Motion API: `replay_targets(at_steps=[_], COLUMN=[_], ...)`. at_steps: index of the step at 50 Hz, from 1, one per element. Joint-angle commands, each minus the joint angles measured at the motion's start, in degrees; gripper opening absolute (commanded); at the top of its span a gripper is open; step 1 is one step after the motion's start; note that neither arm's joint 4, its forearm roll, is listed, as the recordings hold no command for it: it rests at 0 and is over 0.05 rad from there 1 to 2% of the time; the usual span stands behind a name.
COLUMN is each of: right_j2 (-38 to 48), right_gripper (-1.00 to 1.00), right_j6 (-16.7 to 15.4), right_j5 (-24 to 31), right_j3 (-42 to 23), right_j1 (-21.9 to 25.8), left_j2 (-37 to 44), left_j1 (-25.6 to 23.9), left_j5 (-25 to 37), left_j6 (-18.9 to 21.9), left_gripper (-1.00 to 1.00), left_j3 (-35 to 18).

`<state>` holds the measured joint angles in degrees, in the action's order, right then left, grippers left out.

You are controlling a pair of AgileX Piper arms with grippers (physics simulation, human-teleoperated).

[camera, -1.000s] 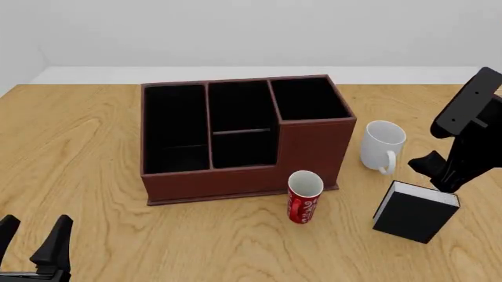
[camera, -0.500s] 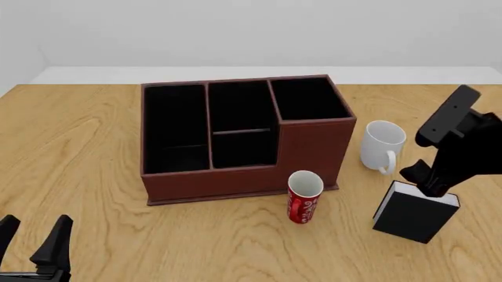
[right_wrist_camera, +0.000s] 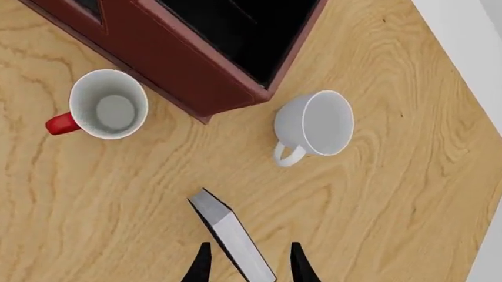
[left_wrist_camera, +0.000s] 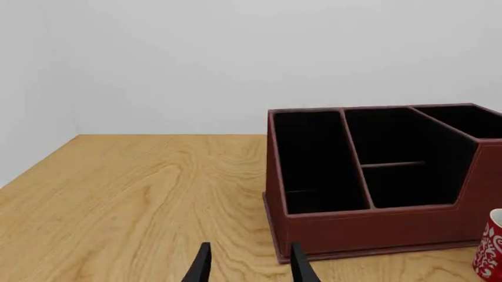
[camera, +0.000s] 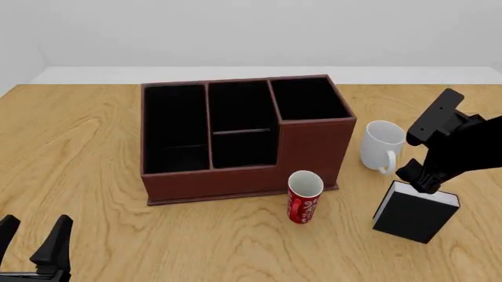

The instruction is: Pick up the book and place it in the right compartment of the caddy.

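Black hardcover book [camera: 414, 213] stands upright near the table's [camera: 79, 147] right edge, white page edges facing up, and the right gripper [camera: 415, 179] hangs directly above its top, nearest the end closest to the white mug [camera: 382, 144]. Seen from the right wrist, the two fingers are spread apart and straddle the book's page edge [right_wrist_camera: 231, 235], one on each side, with no clamp on it. Just beyond sits the mug, and the reddish-brown caddy [camera: 235, 138] fills the middle of the table, its tall right compartment [camera: 307, 98] at the far right corner of the box. A red cup stands at the caddy's near right corner. Down at the near left edge, the left gripper [camera: 35, 247] sits with fingers parted, holding nothing.
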<state>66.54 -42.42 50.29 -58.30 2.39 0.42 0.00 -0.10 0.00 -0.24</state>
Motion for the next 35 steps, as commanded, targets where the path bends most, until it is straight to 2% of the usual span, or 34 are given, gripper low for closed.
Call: replay_targets(at_steps=[1,19,24,25,31,32,35], right_j2=[2.08,3.69,4.54,4.45,5.62,5.41,6.04], right_gripper=[1.0,1.0,1.0,1.0,1.0,1.0,1.0], right_j6=[0.16,0.94,1.57,2.64,1.76,2.96,2.85], right_j5=[-1.18,-3.74,-4.91,-5.21,-6.55,-6.78,-7.65], right_j3=[0.04,2.19,2.97,3.07,5.01,5.16,5.74], right_j1=[0.74,0.62,1.25,1.98,1.24,1.9,1.76], left_j2=[0.0,0.0,0.0,0.0,0.0,0.0,0.0], left_j1=[0.0,0.0,0.0,0.0,0.0,0.0,0.0], left_j5=[0.0,0.0,0.0,0.0,0.0,0.0,0.0], left_j6=[0.0,0.0,0.0,0.0,0.0,0.0,0.0], left_gripper=[1.0,1.0,1.0,1.0,1.0,1.0,1.0], left_j3=[0.0,0.0,0.0,0.0,0.0,0.0,0.0])
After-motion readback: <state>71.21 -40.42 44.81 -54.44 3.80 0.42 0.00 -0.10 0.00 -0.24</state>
